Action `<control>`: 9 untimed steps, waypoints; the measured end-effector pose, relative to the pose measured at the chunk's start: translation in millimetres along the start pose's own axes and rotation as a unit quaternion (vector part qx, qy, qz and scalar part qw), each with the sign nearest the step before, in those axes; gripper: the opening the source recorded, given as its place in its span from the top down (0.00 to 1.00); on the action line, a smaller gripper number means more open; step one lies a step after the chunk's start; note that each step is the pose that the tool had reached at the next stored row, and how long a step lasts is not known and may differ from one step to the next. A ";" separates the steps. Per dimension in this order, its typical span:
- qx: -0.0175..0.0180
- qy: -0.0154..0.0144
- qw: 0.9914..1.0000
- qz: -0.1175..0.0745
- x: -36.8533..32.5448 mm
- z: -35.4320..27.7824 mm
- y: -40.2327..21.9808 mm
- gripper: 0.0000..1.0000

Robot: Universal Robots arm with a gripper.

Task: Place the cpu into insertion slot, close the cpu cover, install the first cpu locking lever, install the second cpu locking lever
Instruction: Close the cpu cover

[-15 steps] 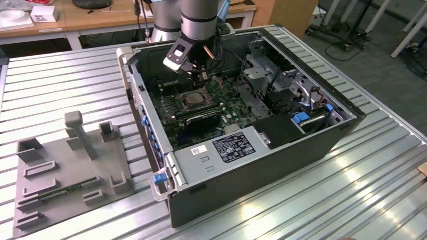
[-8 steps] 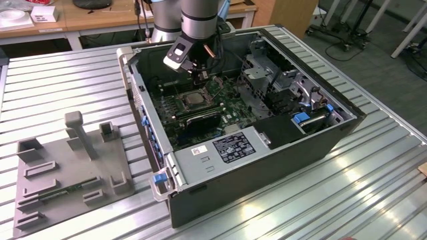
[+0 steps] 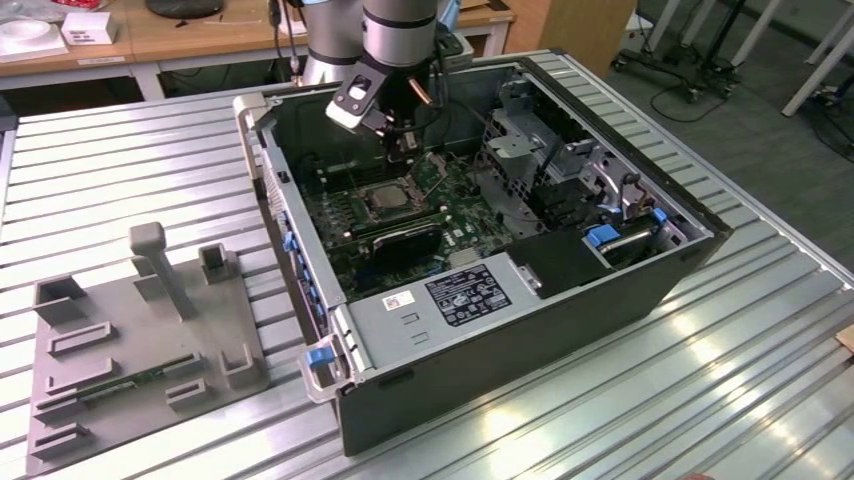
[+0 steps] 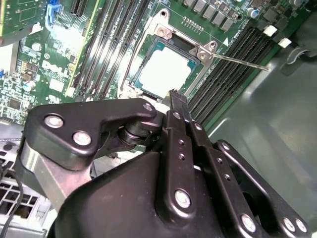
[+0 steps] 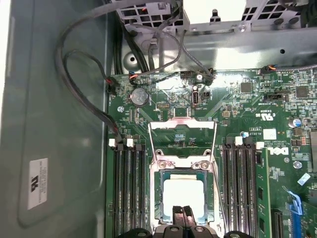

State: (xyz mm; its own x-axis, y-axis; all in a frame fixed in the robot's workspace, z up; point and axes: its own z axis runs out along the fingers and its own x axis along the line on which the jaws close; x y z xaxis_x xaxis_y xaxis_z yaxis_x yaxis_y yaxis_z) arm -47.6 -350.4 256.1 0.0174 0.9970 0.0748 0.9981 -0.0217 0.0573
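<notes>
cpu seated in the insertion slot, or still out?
In. In the first wrist view the cpu lies flat inside the insertion slot, metal rim on each side of it.

arm (image 3: 398, 30): reaching straight down | hand (image 5: 183, 213): fingers pressed together

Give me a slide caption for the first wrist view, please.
Shut claw over the cpu, seated with its cpu cover raised on the green motherboard.
</notes>
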 end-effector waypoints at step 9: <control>0.000 0.000 1.000 0.000 0.4 -5.0 0.3 0.89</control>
State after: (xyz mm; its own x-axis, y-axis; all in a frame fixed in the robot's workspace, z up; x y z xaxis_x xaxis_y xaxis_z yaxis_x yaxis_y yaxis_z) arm -47.6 -350.4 261.1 0.0174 0.9970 0.0748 0.9981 -0.0217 0.0573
